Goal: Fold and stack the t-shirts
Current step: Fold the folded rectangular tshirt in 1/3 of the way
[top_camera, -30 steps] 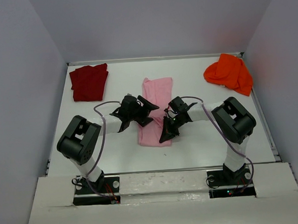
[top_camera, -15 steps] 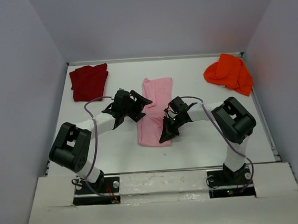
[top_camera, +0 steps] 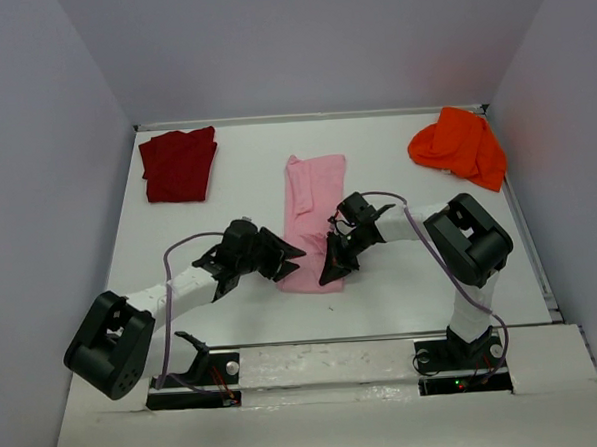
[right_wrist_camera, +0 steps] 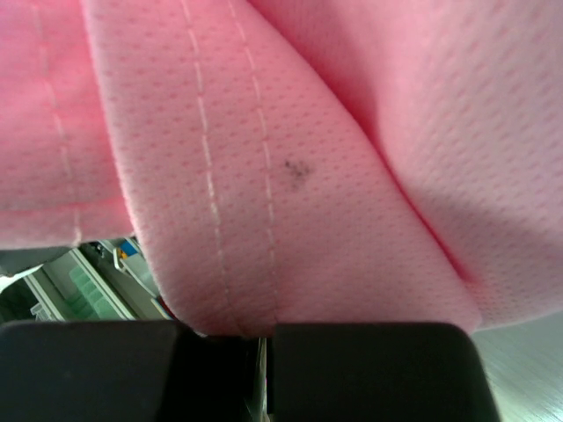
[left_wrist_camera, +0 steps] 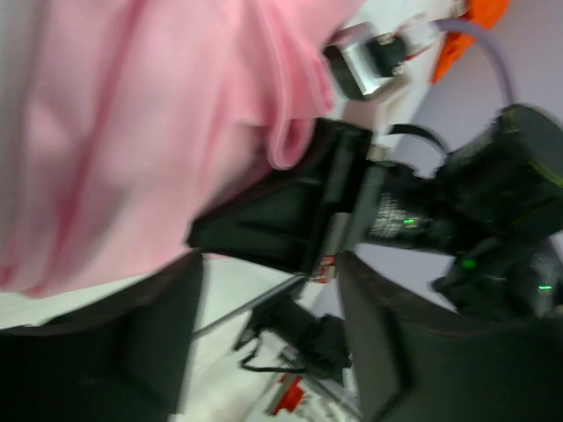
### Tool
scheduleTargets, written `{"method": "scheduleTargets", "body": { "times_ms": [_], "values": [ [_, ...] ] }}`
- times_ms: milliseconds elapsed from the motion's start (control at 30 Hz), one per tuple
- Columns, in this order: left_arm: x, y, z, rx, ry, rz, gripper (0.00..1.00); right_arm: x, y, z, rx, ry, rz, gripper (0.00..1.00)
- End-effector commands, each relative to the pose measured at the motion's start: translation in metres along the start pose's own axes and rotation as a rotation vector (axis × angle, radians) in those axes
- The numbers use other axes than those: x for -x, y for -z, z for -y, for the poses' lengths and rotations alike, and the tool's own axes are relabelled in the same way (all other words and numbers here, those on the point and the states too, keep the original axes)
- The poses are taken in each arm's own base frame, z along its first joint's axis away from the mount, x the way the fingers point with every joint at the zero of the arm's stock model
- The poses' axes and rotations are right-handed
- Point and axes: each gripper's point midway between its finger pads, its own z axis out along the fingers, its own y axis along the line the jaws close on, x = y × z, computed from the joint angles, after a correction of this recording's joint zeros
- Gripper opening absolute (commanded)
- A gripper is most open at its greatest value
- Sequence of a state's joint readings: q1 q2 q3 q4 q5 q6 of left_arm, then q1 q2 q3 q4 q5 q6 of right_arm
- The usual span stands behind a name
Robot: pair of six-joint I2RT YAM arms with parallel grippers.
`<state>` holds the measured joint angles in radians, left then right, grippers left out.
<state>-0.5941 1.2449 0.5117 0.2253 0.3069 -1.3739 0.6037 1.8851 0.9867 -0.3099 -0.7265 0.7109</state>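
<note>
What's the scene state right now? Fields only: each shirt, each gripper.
pink t-shirt: folded into a long strip, centre
dark red t-shirt: folded flat, far left
orange t-shirt: bunched, unfolded, far right
left gripper: open, at the pink t-shirt's near left edge
right gripper: shut on the pink t-shirt's hem
stack: not started

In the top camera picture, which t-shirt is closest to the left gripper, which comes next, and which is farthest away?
From the left gripper:
1. pink t-shirt, right beside it, in the middle of the table.
2. dark red t-shirt, far left corner.
3. orange t-shirt, far right corner.
</note>
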Motion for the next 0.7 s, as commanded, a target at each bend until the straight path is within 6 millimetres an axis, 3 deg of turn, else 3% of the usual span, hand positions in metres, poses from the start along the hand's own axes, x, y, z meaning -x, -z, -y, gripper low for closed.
{"method": "scheduleTargets", "body": {
  "times_ms": [0, 33, 67, 300, 567, 667],
  "values": [
    [-0.011, 0.005, -0.014, 0.003, 0.031, -0.048, 0.46, 0.007, 0.000, -0.006, -0.012, 0.039, 0.026, 0.00],
    [-0.010, 0.005, -0.014, -0.006, 0.032, -0.045, 0.04, 0.008, 0.000, -0.005, -0.013, 0.039, 0.027, 0.00],
    [-0.010, 0.005, -0.013, -0.008, 0.036, -0.042, 0.00, 0.007, 0.000, -0.005, -0.013, 0.038, 0.025, 0.00],
    [-0.009, 0.003, -0.008, -0.008, 0.031, -0.043, 0.00, 0.006, -0.001, -0.004, -0.017, 0.038, 0.023, 0.00],
    [-0.018, -0.012, -0.055, 0.101, 0.060, -0.094, 0.00, 0.008, 0.000, -0.006, -0.013, 0.043, 0.028, 0.00],
    [-0.023, -0.020, -0.062, 0.134, 0.049, -0.135, 0.00, 0.009, 0.000, -0.007, -0.011, 0.045, 0.030, 0.00]
  ]
}}
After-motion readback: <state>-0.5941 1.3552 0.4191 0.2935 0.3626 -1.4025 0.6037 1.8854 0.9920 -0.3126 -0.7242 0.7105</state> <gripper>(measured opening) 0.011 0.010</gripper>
